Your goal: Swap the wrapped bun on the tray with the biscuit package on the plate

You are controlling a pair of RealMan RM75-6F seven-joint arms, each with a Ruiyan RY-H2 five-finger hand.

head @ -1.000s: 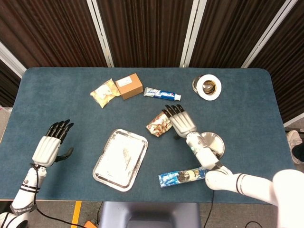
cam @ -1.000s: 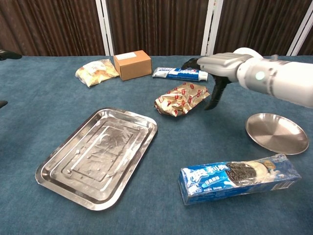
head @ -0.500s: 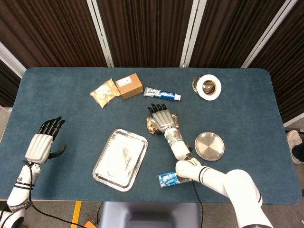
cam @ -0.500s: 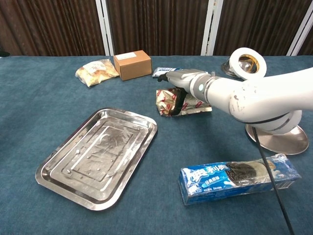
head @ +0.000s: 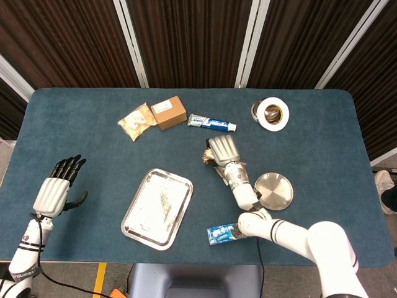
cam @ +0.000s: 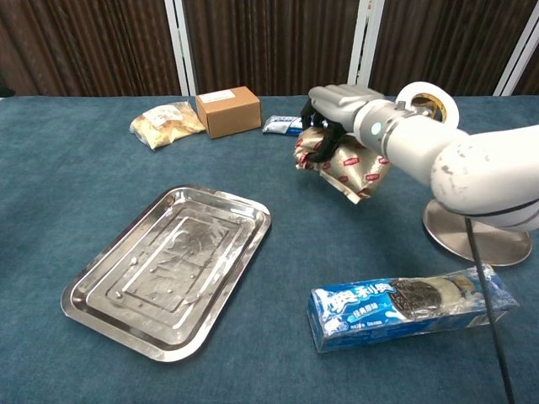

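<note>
Currently the right hand (cam: 337, 109) grips the crinkly red-and-gold wrapped bun (cam: 349, 164), lifted off the table. The round steel plate (cam: 472, 231) and rectangular steel tray (cam: 168, 265) are both empty; the blue biscuit package (cam: 413, 305) lies on the cloth. Both placements remain. The left hand (head: 54, 189) hangs spread, empty.

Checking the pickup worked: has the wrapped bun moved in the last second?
Yes. The wrapped bun, gripped by the right hand, rose off the table and shifted toward the plate.
</note>
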